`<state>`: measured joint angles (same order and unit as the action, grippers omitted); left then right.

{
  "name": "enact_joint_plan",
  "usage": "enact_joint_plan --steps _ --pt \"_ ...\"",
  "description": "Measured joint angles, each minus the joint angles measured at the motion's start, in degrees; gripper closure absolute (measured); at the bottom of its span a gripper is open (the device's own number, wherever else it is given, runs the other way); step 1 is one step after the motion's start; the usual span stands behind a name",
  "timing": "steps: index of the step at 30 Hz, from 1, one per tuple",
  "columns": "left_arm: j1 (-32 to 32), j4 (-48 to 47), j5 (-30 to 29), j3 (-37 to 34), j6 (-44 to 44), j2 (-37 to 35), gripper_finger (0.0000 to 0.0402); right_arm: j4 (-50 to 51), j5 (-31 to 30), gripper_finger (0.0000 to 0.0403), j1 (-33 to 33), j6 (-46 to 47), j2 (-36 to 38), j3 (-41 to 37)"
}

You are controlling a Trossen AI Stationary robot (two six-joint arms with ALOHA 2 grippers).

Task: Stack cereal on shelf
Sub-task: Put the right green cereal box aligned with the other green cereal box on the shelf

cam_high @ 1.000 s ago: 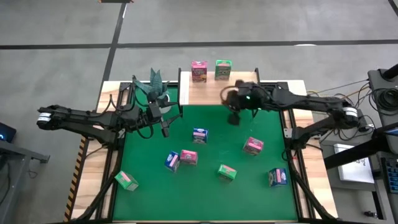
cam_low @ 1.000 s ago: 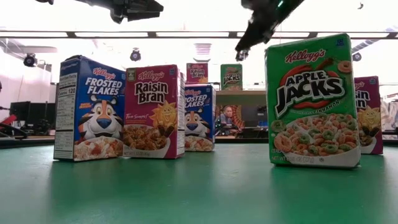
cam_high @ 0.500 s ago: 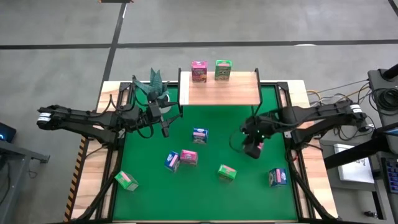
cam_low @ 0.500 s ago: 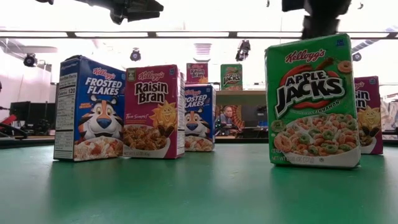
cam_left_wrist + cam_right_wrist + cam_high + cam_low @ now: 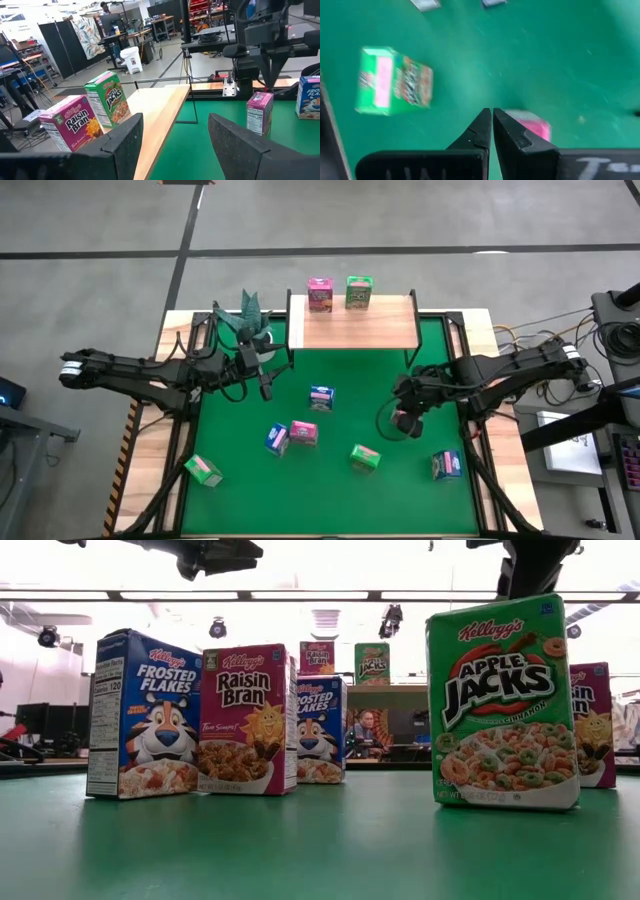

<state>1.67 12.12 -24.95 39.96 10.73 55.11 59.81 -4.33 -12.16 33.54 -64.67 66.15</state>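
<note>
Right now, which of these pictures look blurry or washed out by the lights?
Right wrist view: motion blur smears the green box and pink box beyond the shut right gripper. Low view: ceiling lights blow out the upper background, cereal fronts stay crisp. High view and left wrist view: evenly lit, sharp.

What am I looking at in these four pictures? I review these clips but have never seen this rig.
Two dark robot arms work at a green table mat. One picture looks straight down, one sits at table height, and one comes from each arm's wrist. The wooden shelf at the back carries a pink Raisin Bran box and a green Apple Jacks box. Seven more small cereal boxes stand or lie on the mat. The right gripper is shut, holds nothing, and hangs over a pink box. The left gripper waits open near the shelf's left end.
</note>
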Motion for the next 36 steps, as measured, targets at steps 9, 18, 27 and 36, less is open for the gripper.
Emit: enact_joint_plan --steps 9,18,27,36 --pt "0.0 0.0 0.0 0.0 -0.3 0.0 0.0194 -13.3 4.2 0.0394 -3.1 -4.8 -2.7 0.4" --pt "0.0 0.3 0.0 0.1 0.3 0.0 0.0194 -13.6 -0.2 0.0394 -8.9 -12.3 -14.0 6.2" --pt "0.0 0.3 0.0 0.5 0.6 0.0 0.0194 -11.1 -9.2 0.0394 -14.2 -13.5 -22.0 14.1" --pt "0.0 1.0 0.0 0.5 0.6 0.0 0.0194 -10.7 -13.2 0.0385 -17.1 -5.3 -23.0 14.8"
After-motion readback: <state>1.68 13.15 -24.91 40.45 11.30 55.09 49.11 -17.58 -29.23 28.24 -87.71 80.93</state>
